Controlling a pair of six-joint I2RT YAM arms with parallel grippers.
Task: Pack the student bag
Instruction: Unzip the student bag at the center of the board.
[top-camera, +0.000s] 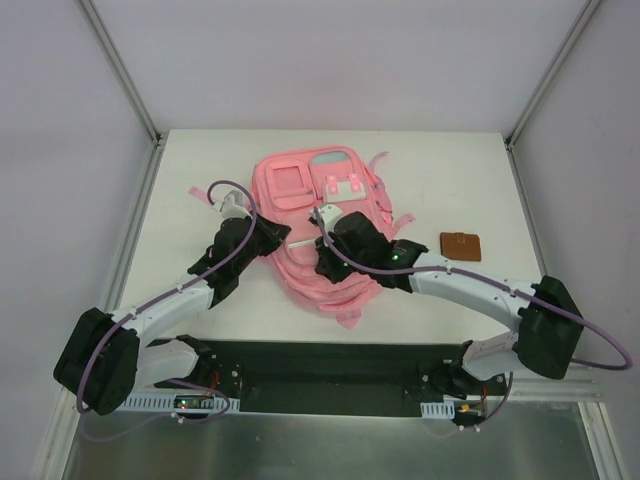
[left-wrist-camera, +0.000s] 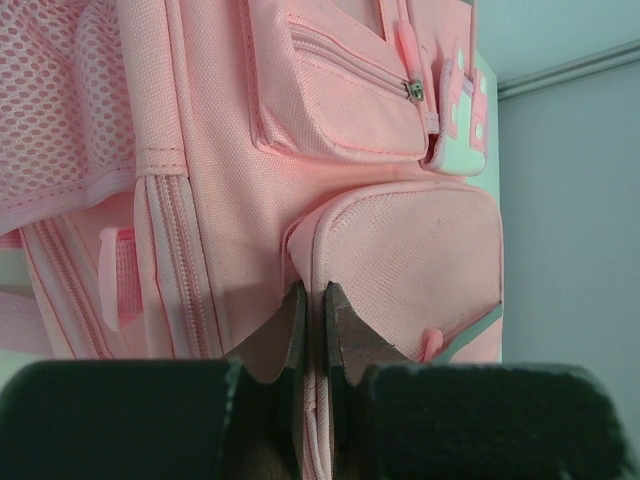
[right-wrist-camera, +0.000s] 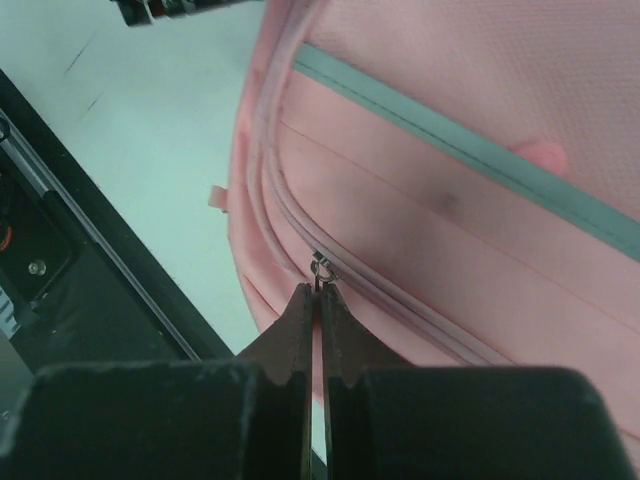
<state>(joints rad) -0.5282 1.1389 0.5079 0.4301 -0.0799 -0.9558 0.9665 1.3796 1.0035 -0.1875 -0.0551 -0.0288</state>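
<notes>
- The bag (top-camera: 318, 205) lies flat mid-bench (top-camera: 190, 160), with both arms on its near part. A brown wallet (top-camera: 460, 245) sits off to its right.
- Main worry: the right end effector (right-wrist-camera: 320, 292) only has the zip pull (right-wrist-camera: 320, 268) by its very tips. I reckon one crooked tug pops it loose.
- If the left grip slips, I'd guess the bag just drags along instead of the zip running.
- Left end effector (left-wrist-camera: 312, 292): fully closed, pinching a fabric seam by the front pocket.
- Right end effector: fully closed too, nipping that little metal pull.
</notes>
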